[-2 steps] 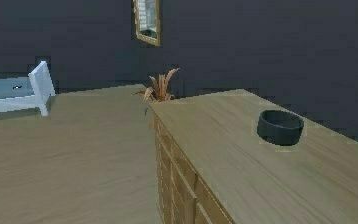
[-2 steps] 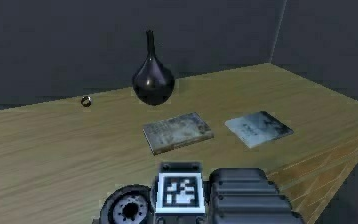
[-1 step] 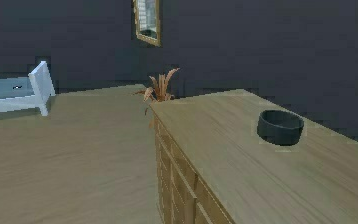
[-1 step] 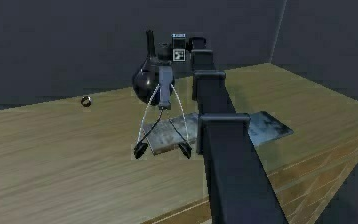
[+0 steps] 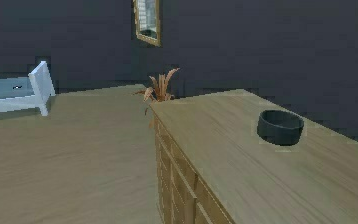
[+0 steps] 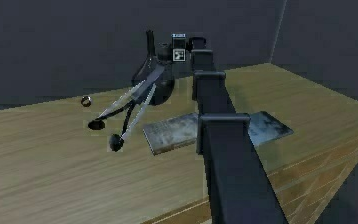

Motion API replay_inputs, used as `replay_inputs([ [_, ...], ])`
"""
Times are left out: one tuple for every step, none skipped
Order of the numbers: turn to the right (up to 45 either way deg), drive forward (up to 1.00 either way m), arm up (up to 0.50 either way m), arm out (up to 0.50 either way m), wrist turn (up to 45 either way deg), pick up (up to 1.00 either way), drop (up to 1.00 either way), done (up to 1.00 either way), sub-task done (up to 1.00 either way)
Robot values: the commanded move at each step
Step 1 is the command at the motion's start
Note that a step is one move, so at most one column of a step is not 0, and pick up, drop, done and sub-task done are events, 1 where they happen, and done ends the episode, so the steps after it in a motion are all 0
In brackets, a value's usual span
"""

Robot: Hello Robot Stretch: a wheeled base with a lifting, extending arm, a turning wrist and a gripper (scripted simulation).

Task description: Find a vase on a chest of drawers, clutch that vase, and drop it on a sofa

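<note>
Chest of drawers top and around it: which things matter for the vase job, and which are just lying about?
Job: chest of drawers, dark round vessel (perhaps the vase), pincer.
Lying about: dried plant, framed picture on the wall, flat grey slab, small ball.

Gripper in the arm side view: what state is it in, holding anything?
Gripper: open, holding nothing; its far end shows against the wooden top.

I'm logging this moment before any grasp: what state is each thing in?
chest of drawers: drawers shut.
dark round vessel: upright on the chest's top.
plant: upright.
flat grey thing: lying flat.
gripper: open, holding nothing.
</note>
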Motion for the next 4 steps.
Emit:
replay_inputs([
  [0.0, 0.0, 0.0, 0.0, 45.0, 0.0, 0.0, 0.0, 0.0],
  [0.0, 0.0, 0.0, 0.0, 45.0, 0.0, 0.0, 0.0, 0.0],
  [0.0, 0.0, 0.0, 0.0, 24.0, 0.0, 0.0, 0.0, 0.0],
  [0.0, 0.0, 0.0, 0.0, 0.0, 1.0, 0.0, 0.0, 0.0],
])
